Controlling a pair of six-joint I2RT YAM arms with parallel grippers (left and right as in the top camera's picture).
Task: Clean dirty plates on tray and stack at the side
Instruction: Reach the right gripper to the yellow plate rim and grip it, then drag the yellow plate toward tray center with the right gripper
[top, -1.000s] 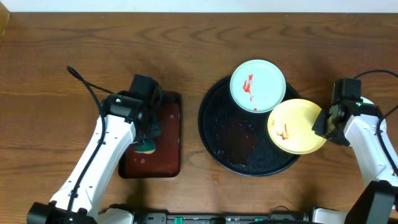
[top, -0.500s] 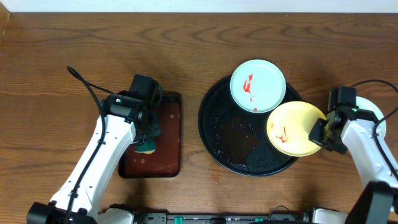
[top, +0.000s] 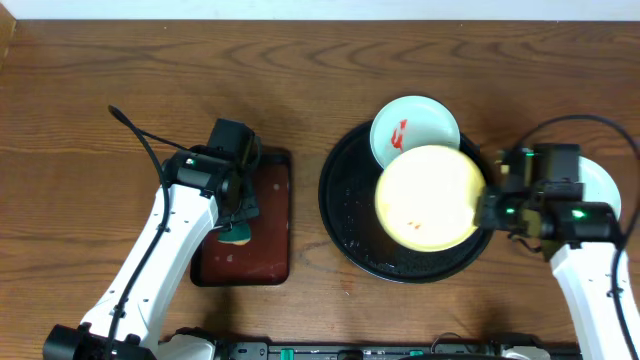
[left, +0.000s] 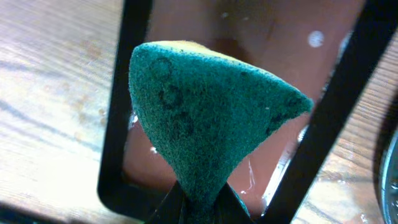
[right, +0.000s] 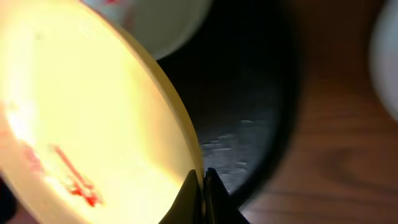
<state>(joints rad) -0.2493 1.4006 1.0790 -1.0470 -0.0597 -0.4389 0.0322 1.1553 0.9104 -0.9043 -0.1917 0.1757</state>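
**Right arm has the yellow plate by the rim, over the tray**

The right gripper (top: 487, 205) is pinched tight on the right-hand rim of the yellow plate (top: 430, 197). The wrist view shows both fingers closed on the plate's edge, one on each face. The plate sits over the middle of the black tray (top: 348, 215), and from overhead it covers the near edge of the pale blue plate (top: 415, 122). That blue one rests at the tray's far side with a red sauce streak showing. Up close, the yellow plate (right: 93, 112) is tilted and carries its own red smear near the lower edge.

A third plate (top: 603, 187), pale, lies on the wooden table (top: 120, 70) right of the tray, mostly hidden behind the right arm.

On the other side, the left gripper (left: 199, 202) is clamped on a green sponge (left: 205, 118), squeezing its lower end into a wedge. The sponge hangs over the red-brown tray (top: 265, 235), well apart from the plates.
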